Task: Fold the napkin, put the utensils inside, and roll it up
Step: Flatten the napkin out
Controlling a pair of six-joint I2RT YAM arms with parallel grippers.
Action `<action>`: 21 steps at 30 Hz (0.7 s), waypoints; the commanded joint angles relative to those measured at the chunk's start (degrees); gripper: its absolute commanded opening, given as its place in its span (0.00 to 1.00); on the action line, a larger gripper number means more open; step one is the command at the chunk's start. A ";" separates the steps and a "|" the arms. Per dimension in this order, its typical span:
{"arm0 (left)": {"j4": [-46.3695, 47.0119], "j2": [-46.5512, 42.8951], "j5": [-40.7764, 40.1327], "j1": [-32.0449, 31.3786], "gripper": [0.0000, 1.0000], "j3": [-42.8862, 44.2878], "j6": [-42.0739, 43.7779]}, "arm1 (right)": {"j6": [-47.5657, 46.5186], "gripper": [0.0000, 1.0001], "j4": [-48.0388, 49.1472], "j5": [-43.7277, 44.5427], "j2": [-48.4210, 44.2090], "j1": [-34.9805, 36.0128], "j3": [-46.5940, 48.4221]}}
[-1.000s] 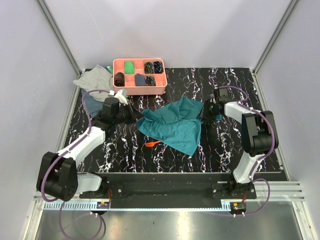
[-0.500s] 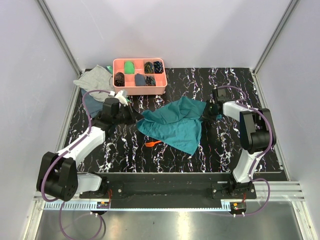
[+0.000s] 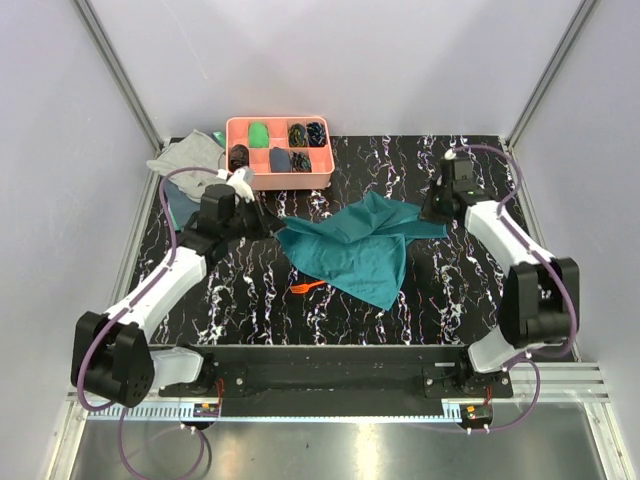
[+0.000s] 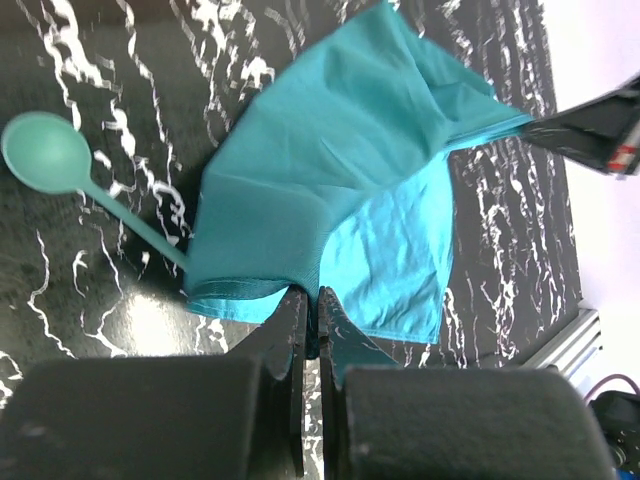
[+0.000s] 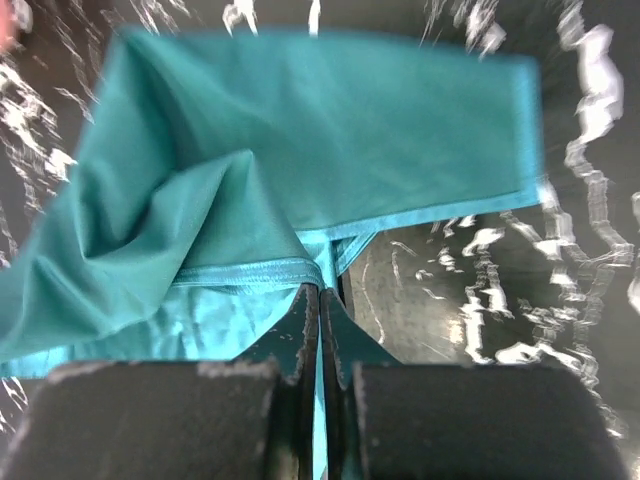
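The teal napkin [image 3: 352,245] lies crumpled and partly lifted in the middle of the black marbled table. My left gripper [image 3: 268,226] is shut on its left corner, seen in the left wrist view [image 4: 310,296]. My right gripper [image 3: 428,212] is shut on its right corner, seen in the right wrist view [image 5: 322,292]. The napkin [image 4: 340,170] stretches between the two grippers, its hem [image 5: 250,272] bunched at the right jaws. The teal spoon [image 4: 60,165] lies beside the napkin's edge, its handle running under the cloth. The orange fork [image 3: 304,286] pokes out from under the napkin's near left edge.
A pink compartment tray [image 3: 279,152] with rolled cloths stands at the back of the table. A light grey cloth [image 3: 185,156] lies left of it, with a bit of green cloth behind. The right arm [image 4: 600,125] shows in the left wrist view.
Both grippers have moved toward the back of the table and apart, the right one more. The napkin's corners are pulled outward and the cloth is stretched wider.
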 commanded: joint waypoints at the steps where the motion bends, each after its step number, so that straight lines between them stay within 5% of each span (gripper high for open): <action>1: 0.10 -3.28 -0.35 0.25 0.00 6.06 2.61 | -3.26 0.00 -5.72 7.41 -7.88 0.38 4.55; 8: -1.47 -3.98 1.94 -0.45 0.00 19.04 3.92 | -8.70 0.00 -11.87 16.12 -16.24 0.38 17.02; 21: -10.62 -6.53 0.97 -8.10 0.00 44.20 5.60 | -18.46 0.00 -18.29 14.63 -28.12 0.38 44.86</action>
